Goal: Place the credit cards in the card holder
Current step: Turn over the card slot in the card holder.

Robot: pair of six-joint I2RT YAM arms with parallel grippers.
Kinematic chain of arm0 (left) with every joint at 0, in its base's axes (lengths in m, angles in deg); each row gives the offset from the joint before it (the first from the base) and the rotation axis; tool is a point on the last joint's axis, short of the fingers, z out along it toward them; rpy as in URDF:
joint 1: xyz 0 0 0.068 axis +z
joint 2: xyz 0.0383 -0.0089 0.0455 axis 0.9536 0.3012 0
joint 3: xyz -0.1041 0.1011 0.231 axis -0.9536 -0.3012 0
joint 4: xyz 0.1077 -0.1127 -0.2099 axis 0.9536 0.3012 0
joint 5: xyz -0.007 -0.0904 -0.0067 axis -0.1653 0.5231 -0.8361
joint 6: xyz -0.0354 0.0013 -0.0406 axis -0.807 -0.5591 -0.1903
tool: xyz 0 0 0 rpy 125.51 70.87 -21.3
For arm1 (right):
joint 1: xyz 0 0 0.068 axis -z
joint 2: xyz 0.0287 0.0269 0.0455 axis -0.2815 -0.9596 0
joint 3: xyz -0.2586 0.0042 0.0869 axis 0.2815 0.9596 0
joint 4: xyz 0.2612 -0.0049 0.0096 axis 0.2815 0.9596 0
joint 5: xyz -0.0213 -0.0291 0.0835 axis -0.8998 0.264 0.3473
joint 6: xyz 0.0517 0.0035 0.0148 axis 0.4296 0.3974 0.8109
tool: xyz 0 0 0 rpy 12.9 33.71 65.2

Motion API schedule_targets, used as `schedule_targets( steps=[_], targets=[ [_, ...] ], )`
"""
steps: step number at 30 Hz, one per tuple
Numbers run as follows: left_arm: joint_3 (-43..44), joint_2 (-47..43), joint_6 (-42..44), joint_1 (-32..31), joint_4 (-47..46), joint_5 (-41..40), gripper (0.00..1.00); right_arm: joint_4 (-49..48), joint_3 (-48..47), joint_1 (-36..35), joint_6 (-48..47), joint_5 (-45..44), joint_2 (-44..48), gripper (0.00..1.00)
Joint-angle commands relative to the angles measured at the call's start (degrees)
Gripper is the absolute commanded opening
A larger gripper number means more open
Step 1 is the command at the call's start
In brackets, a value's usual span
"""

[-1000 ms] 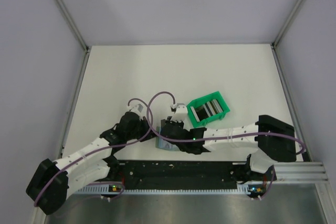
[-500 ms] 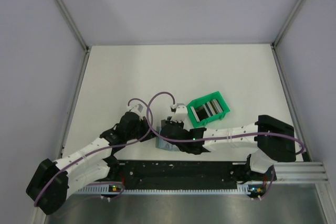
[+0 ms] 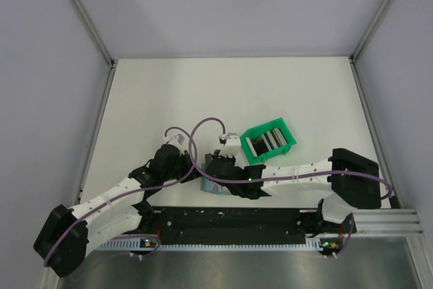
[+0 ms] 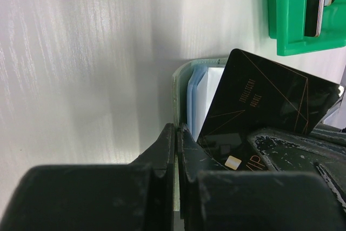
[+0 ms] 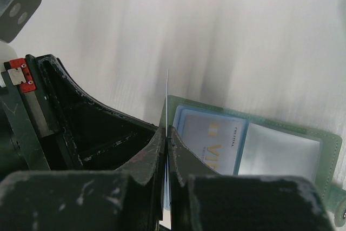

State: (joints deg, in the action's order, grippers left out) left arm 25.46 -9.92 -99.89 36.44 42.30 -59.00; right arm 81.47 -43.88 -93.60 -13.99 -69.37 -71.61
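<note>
left gripper (image 4: 177,133): pinched tight on card holder (image 4: 194,98) edge | right gripper (image 5: 166,133): clamped on black card (image 4: 259,101), lower corner seemingly inside holder | holder: open, near centre, just near-left of green bin (image 3: 269,141)

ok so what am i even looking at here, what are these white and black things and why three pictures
These are two robot arms, left and right, bolted to the near edge of a white table. One picture looks down from above. The other two come from small cameras on each arm's wrist, so those are close-ups. On the table are an open grey-green folding wallet with a light blue inside, and a bright green plastic bin with more cards standing in it. The left gripper is shut on the wallet's edge. The right gripper is shut on a black card with thin gold lines, held tilted at the open wallet.
</note>
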Motion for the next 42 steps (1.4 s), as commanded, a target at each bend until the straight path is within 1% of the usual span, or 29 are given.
schedule_targets(
  steps=[1, 10, 25, 30, 42],
  targets=[
    [-0.10, -0.16, -0.14, 0.26, -3.04, -0.15, 0.00, -0.41, -3.05, -0.88, -0.36, 0.02, -1.19, 0.00],
    [-0.19, -0.16, -0.05, 0.17, -2.95, -0.15, 0.00, 3.20, -3.14, -0.97, 0.16, -1.56, -0.32, 0.00],
    [-0.36, 0.02, 0.13, 0.17, -2.86, -0.68, 0.00, 3.29, -2.70, -0.88, -1.15, -1.47, 2.05, 0.00],
    [-0.36, 0.02, 0.13, 0.17, -3.04, -0.59, 0.00, 0.12, -0.68, -0.97, -2.56, -1.20, 4.69, 0.00],
    [-0.28, -0.07, 0.04, 0.17, -3.03, -0.42, 0.00, 1.88, -2.70, -0.88, -1.24, -0.16, 0.13, 0.00]
  ],
)
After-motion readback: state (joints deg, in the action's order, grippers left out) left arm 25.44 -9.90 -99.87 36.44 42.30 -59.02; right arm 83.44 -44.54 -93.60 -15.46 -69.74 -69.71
